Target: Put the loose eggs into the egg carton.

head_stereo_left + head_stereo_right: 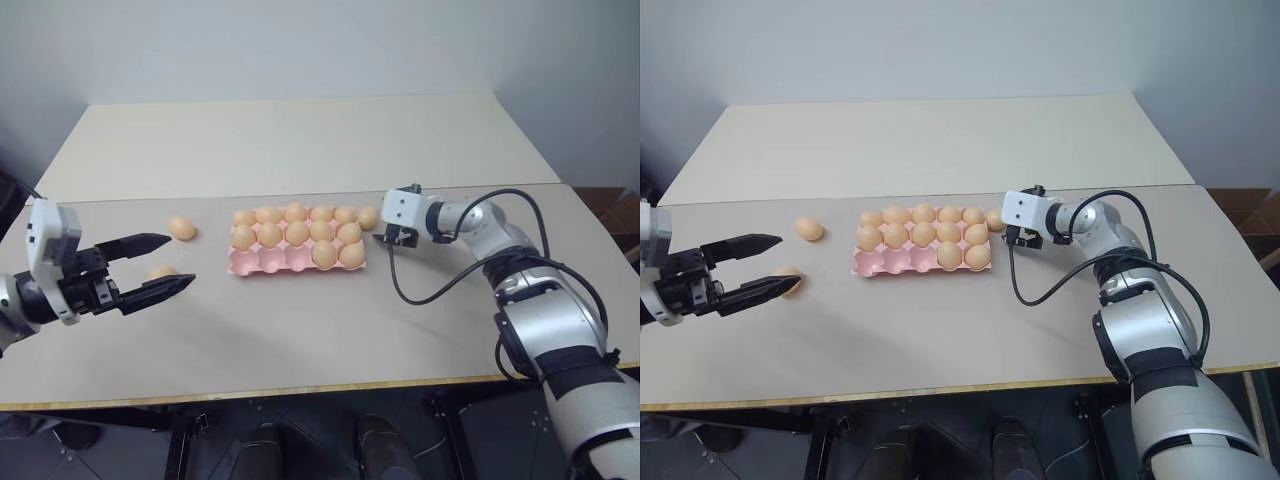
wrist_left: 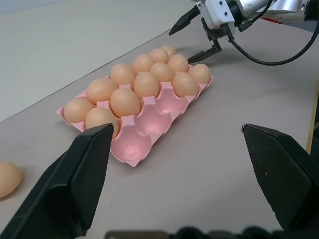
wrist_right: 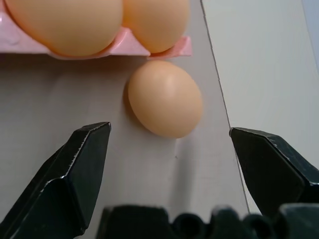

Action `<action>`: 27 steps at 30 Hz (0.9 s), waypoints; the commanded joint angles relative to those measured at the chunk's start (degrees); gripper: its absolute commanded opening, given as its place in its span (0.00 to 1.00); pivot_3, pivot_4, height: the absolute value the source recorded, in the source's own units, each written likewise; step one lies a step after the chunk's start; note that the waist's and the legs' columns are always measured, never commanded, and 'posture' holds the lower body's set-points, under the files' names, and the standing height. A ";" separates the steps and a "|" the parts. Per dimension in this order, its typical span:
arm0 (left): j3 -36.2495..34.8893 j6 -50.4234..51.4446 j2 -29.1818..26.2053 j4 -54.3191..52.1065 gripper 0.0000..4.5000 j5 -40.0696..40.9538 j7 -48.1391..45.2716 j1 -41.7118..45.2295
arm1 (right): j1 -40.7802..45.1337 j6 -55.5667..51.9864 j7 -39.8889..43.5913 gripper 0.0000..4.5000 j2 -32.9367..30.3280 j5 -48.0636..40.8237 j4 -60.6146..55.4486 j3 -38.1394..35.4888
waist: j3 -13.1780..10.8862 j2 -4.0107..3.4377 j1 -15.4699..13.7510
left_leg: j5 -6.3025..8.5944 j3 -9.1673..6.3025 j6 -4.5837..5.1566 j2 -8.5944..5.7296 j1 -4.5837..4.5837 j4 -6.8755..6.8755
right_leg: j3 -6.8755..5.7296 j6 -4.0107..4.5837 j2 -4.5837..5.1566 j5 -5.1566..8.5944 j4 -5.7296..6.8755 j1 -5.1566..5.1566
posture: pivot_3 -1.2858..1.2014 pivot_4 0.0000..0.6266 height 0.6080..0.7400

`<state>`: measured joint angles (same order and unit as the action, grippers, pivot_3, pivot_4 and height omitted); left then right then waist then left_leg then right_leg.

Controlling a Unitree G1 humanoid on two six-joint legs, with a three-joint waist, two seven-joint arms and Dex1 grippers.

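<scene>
The left gripper (image 1: pixel 160 266) hangs over the table (image 1: pixel 300 340) well to the left of the egg carton (image 1: pixel 270 262), its two black fingers spread wide and holding nothing, pointing across the table toward the carton. One loose egg (image 1: pixel 162 271) lies on the table between those spread fingers as the head camera sees it, partly hidden by the lower finger; neither finger touches it. A second loose egg (image 1: pixel 182 228) lies a little farther from the robot, left of the carton and clear of it, its long axis running roughly left to right.

The egg carton is the pink tray near the middle of the table, its long side running left to right. The far row and the middle row are full of eggs. In the near row the three left-hand cups (image 2: pixel 149 124) are bare and the two right-hand cups hold eggs.

Just off the carton's far right corner lies a third loose egg (image 3: pixel 164 98). In the right wrist view it sits close beside the carton's edge, with no table showing between them. It lies next to the seam where two tabletops meet.

The right gripper (image 1: pixel 392 238) is right of the carton, aimed at that egg, its fingers (image 3: pixel 75 174) standing wide apart on either side of it and not touching it.
</scene>
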<state>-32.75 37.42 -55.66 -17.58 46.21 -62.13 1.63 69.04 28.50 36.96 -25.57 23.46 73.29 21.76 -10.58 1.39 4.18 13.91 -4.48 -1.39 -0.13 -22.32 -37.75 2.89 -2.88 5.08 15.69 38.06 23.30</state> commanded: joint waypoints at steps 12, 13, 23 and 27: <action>-5.90 0.47 -0.03 -4.82 1.00 2.80 1.33 -3.63 | 3.86 -0.73 -8.03 0.95 4.17 5.41 3.53 1.09 | -0.01 -0.01 0.05 | -0.01 0.00 -0.01 -0.01 0.01 0.01 | 0.03 0.01 0.00 0.00 0.01 0.01 | 0.52 0.24 1.00; -6.20 0.50 -0.03 -4.99 1.00 2.91 1.38 -3.91 | 3.81 -0.86 -7.54 0.90 4.35 5.16 3.62 0.85 | -0.01 -0.01 0.06 | -0.01 0.00 -0.01 -0.01 0.02 0.01 | 0.03 0.01 0.00 0.00 0.01 0.01 | 0.52 0.24 1.00; -6.41 0.17 -0.82 -4.69 1.00 3.17 1.41 -3.80 | 4.11 -2.20 -7.83 0.41 5.03 4.60 3.58 -0.37 | -0.01 -0.01 0.26 | -0.01 0.00 -0.01 -0.01 0.02 0.02 | 0.04 0.01 -0.01 0.00 0.01 0.01 | 0.52 0.24 1.00; -5.30 0.02 -1.01 -4.07 1.00 2.81 1.38 -2.89 | 5.12 -1.36 -8.16 0.39 2.88 5.84 2.47 0.09 | -0.01 -0.02 0.45 | -0.01 0.00 -0.01 -0.01 0.01 0.02 | 0.04 0.01 -0.01 0.00 -0.01 0.00 | 0.52 0.24 1.00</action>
<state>-37.18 37.77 -55.77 -21.56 48.63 -60.81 -2.01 71.39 26.44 29.52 -20.90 29.17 77.44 22.26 -10.59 1.38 4.63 13.91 -4.48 -1.41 -0.14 -22.31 -37.73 2.93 -2.87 5.08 15.69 38.05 23.30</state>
